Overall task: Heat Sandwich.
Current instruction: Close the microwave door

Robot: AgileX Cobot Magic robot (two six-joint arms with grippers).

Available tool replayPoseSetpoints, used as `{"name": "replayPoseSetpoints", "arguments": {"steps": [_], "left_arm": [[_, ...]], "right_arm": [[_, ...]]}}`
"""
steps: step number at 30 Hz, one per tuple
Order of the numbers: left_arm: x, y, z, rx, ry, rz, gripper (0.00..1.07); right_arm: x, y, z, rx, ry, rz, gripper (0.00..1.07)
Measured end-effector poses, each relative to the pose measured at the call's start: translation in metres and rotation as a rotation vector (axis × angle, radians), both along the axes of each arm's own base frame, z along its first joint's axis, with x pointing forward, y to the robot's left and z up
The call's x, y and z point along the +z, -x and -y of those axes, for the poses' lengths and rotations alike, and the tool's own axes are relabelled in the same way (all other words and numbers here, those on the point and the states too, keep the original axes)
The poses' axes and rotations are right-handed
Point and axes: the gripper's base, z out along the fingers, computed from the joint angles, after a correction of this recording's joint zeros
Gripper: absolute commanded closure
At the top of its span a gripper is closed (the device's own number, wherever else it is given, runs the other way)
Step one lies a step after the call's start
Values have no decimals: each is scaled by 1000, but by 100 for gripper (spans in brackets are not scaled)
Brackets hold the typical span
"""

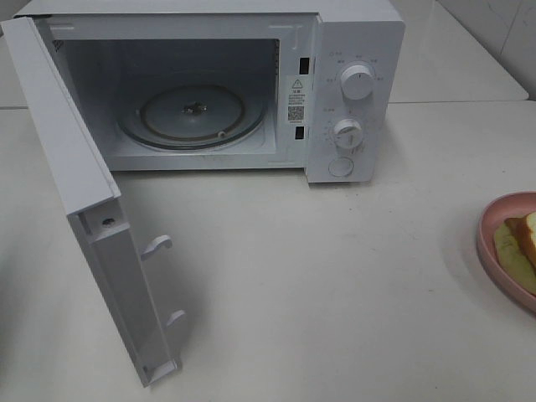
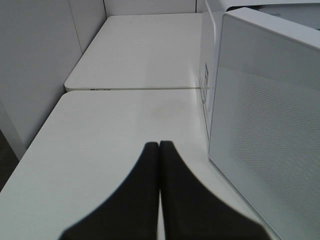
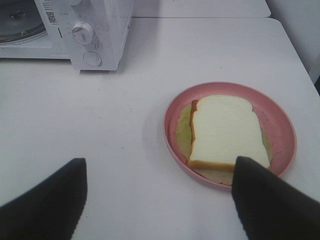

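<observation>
Sandwich (image 3: pixel 227 131): on plate (image 3: pixel 172 127), right of microwave (image 1: pixel 352 100).
Grippers: left (image 2: pixel 159 150) closed, empty; right (image 3: pixel 157 195) wide, empty.
Risk: off-centre grasp tips plate.

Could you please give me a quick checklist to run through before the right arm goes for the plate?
1. Microwave door swung fully open: ok.
2. Turntable bare, nothing on it: ok.
3. Sandwich lying flat on the pink plate, inside its rim: ok.
4. Right gripper open, above the table just short of the plate, nothing held: ok.
5. Left gripper shut and empty, beside the outer face of the door: ok.
6. Table between plate and microwide opening free of obstacles: ok in the high view; the plate is partly cut off at that view's edge.
</observation>
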Motion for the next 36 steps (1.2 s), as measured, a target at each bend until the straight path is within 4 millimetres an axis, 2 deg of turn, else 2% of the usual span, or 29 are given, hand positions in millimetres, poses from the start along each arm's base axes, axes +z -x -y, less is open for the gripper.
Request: {"name": "replayPoseSetpoints", "arguments": {"steps": [13,24,30,31,36], "left_arm": [[-21,-30,4,-64,6,-36,107],[-34,-47,29,-350,29,22,107],[-42,-49,43,-424,40,-1,107],[-45,-50,50,-451,41,-12,107],[-51,-51,63,-458,58,-35,107]], "right_arm": [[0,0,0,0,0,0,31],[0,0,0,0,0,1,31],[0,0,0,0,0,1,31],[0,0,0,0,0,1,31],[0,0,0,0,0,1,31]]}}
